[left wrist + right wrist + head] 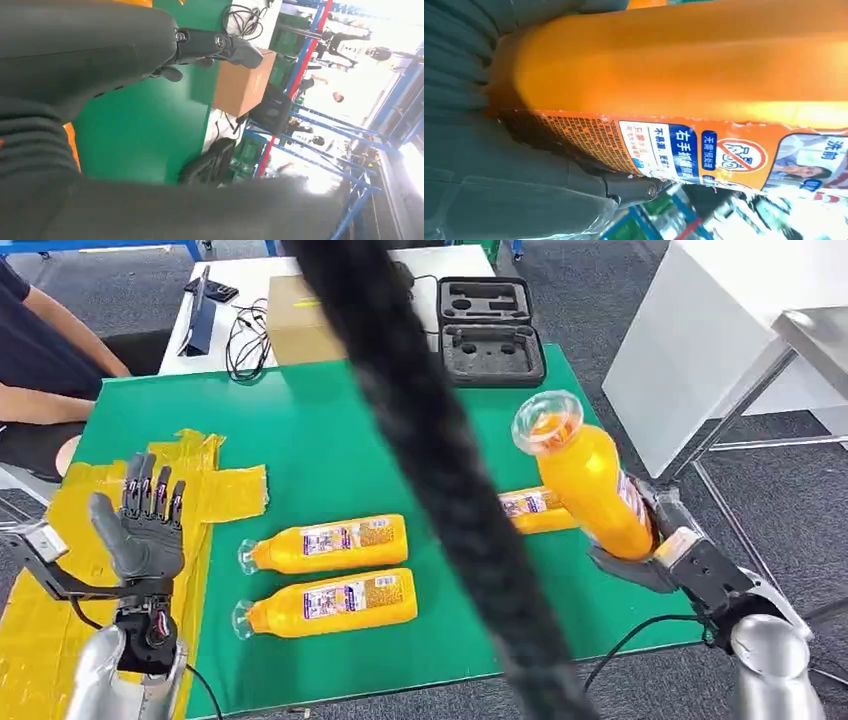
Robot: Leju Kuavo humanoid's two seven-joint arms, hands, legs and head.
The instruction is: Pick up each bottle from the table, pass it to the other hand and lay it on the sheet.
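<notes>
My right hand (668, 545) grips an orange bottle (590, 475) by its lower body and holds it above the table's right side, clear cap pointing up and away; the bottle's orange body and printed label (704, 150) sit close to the right wrist camera. Two more orange bottles (325, 543) (330, 602) lie side by side on the green mat, caps to the left. Another bottle (535, 508) lies partly hidden behind the held one. My left hand (145, 525) is raised, fingers spread and empty, over the yellow sheet (215, 490) at the left. Its fingers (220, 47) show above the green mat.
A thick black cable (440, 470) hangs blurred across the head view's middle. Behind the green mat (330, 430) stand a cardboard box (300, 320), an open black foam case (490, 330) and cables. A person's arm (45, 370) rests at the far left. A white table (720, 330) stands right.
</notes>
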